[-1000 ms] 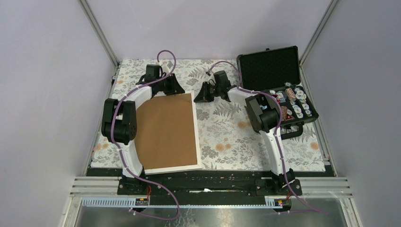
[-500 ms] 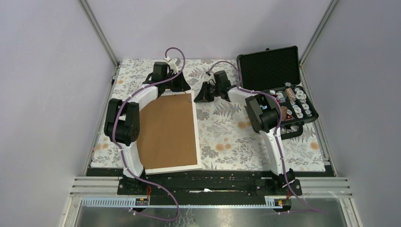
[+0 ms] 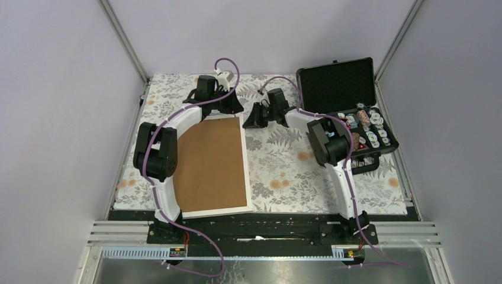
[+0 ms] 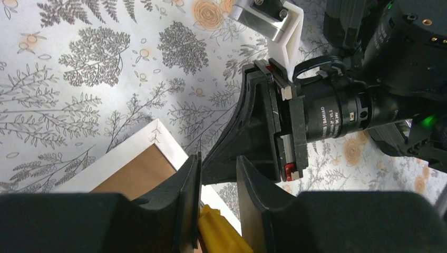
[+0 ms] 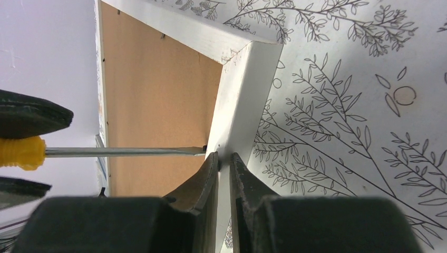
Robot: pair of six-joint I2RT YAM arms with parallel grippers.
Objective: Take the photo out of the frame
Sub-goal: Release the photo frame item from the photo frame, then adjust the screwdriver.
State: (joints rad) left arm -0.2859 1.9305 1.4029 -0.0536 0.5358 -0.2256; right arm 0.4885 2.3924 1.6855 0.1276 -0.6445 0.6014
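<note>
The frame (image 3: 210, 163) lies face down on the floral cloth, brown back up inside a thin white border. The photo is hidden under that back. My left gripper (image 3: 232, 106) is at the frame's far right corner, shut on a yellow-handled screwdriver (image 4: 224, 234). In the right wrist view the screwdriver's shaft (image 5: 126, 152) lies across the brown back (image 5: 158, 95), its tip at the inner edge of the white border (image 5: 237, 100). My right gripper (image 5: 225, 157) is shut on that border beside the corner. In the top view the right gripper (image 3: 253, 120) sits just right of the corner.
An open black foam-lined case (image 3: 337, 86) stands at the far right, its lower half (image 3: 388, 145) holding several small items. The floral cloth (image 3: 296, 171) covers the table. Both wrists crowd the frame's far right corner, and the right gripper's body (image 4: 253, 137) fills the left wrist view.
My left gripper has moved right along the frame's far edge, a little closer to the far right corner beside my right gripper. The right arm and the frame have not moved.
</note>
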